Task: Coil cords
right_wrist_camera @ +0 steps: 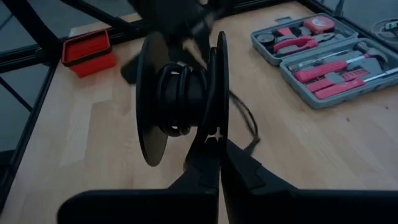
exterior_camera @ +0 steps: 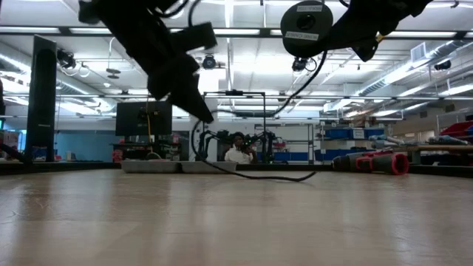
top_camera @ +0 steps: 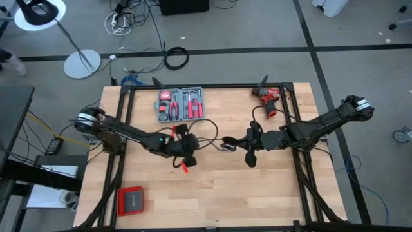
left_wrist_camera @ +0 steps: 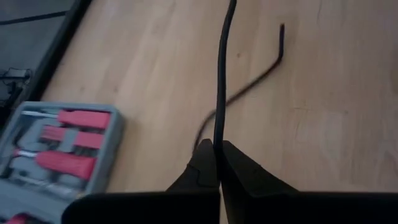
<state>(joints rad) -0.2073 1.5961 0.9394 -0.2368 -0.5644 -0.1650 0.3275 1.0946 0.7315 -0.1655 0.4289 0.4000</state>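
Note:
The black cord [left_wrist_camera: 221, 74] is partly wound on the hub of a black spool [right_wrist_camera: 180, 93]. In the low view the spool [exterior_camera: 307, 26] hangs high above the table. My right gripper [right_wrist_camera: 219, 163] is shut on it, right of the table's middle [top_camera: 233, 143]. My left gripper [left_wrist_camera: 217, 163], just left of the middle [top_camera: 190, 149], is shut on a free stretch of the cord. Another stretch lies loose on the wood [exterior_camera: 266, 176], ending in a bent free end [left_wrist_camera: 282, 28]. My left gripper pinches a single strand of the cord [left_wrist_camera: 217, 138] between its two fingertips, slanting down from the table's left. The strand runs straight on from the tips and out of the wrist view, off the table. My right gripper pinches the rim of one spool flange [right_wrist_camera: 220, 124] between its two fingers, slanting down from the table's right. The spool is lifted clear of the table, its flanges upright and its hub level.
An open grey tool case [top_camera: 181, 104] with red-handled tools lies at the far side, left of centre. A red drill [top_camera: 269, 98] lies at the far right, and a red box [top_camera: 130, 200] sits at the near left. Black frame rails [top_camera: 126, 122] border the table.

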